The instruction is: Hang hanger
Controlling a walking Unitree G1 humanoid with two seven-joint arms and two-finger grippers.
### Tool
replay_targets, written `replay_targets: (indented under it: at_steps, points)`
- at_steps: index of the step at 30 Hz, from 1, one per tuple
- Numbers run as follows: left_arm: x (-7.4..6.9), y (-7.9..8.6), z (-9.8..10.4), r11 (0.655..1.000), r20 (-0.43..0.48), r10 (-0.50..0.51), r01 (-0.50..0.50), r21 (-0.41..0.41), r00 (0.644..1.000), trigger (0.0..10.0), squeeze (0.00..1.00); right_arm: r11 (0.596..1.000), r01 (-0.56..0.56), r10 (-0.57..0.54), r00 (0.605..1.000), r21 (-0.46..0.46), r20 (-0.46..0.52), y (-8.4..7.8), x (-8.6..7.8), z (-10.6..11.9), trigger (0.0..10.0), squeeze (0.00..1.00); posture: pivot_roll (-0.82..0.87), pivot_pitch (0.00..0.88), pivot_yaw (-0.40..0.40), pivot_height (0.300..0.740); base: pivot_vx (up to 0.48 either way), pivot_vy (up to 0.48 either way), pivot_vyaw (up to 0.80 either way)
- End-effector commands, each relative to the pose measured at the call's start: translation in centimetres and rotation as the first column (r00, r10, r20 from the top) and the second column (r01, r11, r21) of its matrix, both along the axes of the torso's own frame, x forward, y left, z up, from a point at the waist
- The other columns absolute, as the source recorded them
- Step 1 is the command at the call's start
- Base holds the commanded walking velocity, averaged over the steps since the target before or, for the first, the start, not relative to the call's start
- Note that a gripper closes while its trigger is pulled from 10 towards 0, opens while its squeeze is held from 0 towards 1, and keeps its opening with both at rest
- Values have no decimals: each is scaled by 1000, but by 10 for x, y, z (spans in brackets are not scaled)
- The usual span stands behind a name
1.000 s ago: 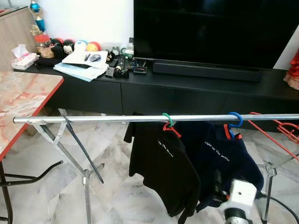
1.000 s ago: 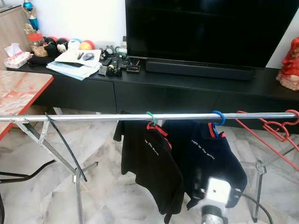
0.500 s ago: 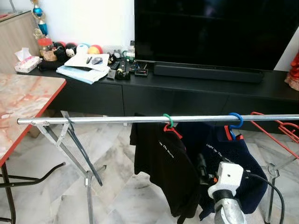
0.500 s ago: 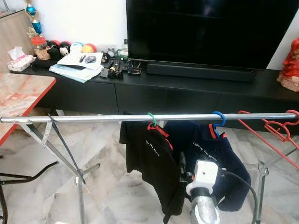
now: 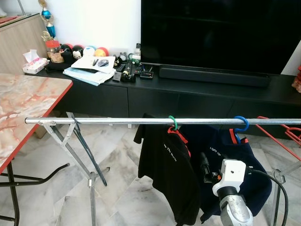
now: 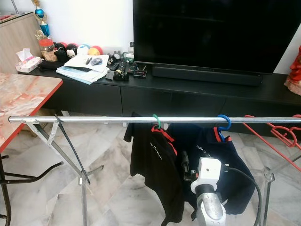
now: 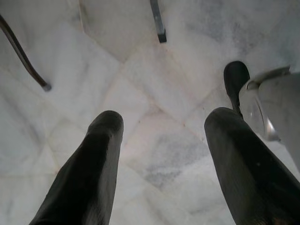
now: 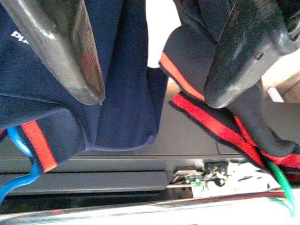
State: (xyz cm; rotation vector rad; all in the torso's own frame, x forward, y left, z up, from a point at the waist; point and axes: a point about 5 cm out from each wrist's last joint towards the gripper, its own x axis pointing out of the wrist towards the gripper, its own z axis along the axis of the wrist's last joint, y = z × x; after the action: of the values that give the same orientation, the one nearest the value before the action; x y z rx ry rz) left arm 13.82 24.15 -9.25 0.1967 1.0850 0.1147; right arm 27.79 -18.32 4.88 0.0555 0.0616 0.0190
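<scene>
A large black television [image 5: 221, 35] fills the wall above a long black TV cabinet [image 5: 188, 94], whose left end is cluttered with papers [image 5: 91, 63], small toys and a tissue box [image 5: 35, 63]. A red-edged marble-patterned desk [image 5: 23, 108] juts in from the left, and the floor [image 5: 117, 188] is pale marble tile.

Across the scene runs the metal rail [image 5: 94, 121] of a folding clothes rack. Two garments already hang near its right half: a black shirt [image 5: 167, 174] on a green-hooked hanger [image 5: 173, 124], and just beside it a navy shirt [image 5: 244, 169] on a blue-hooked hanger [image 5: 241, 123]. Empty red hangers [image 5: 282, 132] sit at the rail's far right end.

The right claw [image 8: 150, 93] is raised just below the rail, between the two shirts; its fingers [image 8: 70, 51] are spread apart and grasp nothing, with both collars and the rail ahead of them. The left claw [image 7: 159, 154] hangs idle, released, pointing down at the floor.

Judging by this, both hooks sit over the rail, so the hanging looks essentially done. The next move probably calls for keeping the right claw up and moving it left toward the black shirt without snagging either shirt or nudging a hook off the rail.
</scene>
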Motion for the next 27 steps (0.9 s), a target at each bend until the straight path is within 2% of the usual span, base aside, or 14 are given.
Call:
replay_targets:
  at_steps: [1,2,4,8,13,15,19,22,26,27]
  points:
    - [-13,3,-4,999,-24,40,-40,6,999,10000,0,1000,13,-13,999,2,40,-3,-4,6,10000,0,-11,0,3,740,0,0,0]
    - [-13,3,-4,999,-24,40,-40,6,999,10000,0,1000,13,-13,999,2,40,-3,-4,6,10000,0,-11,0,3,740,0,0,0]
    - [-24,6,-6,998,-49,60,-59,13,997,10000,0,1000,30,-29,999,-1,41,-5,-11,4,10000,0,-6,0,13,740,0,0,0]
    - [-35,13,-7,997,-64,74,-73,26,995,10000,0,999,48,-48,998,-2,32,-3,-20,1,10000,0,-7,0,23,740,0,0,0]
    - [-44,25,-5,995,-73,82,-78,59,994,10000,0,1000,22,-22,998,9,56,12,-23,7,10000,0,-13,0,22,740,0,0,0]
    - [-48,32,-4,992,-72,106,-100,79,992,10000,0,1000,-21,20,997,19,68,21,-23,13,10000,0,11,0,2,740,0,0,0]
    - [-54,37,-3,987,-69,138,-132,94,988,10000,0,997,-77,77,994,1,82,26,-23,19,10000,0,56,0,-34,740,0,0,0]
    - [-54,36,-4,983,-50,168,-163,84,985,10000,0,996,-89,90,992,-15,85,23,-18,24,10000,0,75,0,-35,740,0,0,0]
    - [-57,33,-5,984,-55,161,-157,80,985,10000,0,996,-90,92,992,-25,91,20,-12,28,10000,0,55,0,-19,740,0,0,0]
    - [-45,31,-4,988,-47,142,-138,76,989,10000,0,995,-92,94,991,-29,92,19,-11,30,10000,0,20,0,6,740,0,0,0]
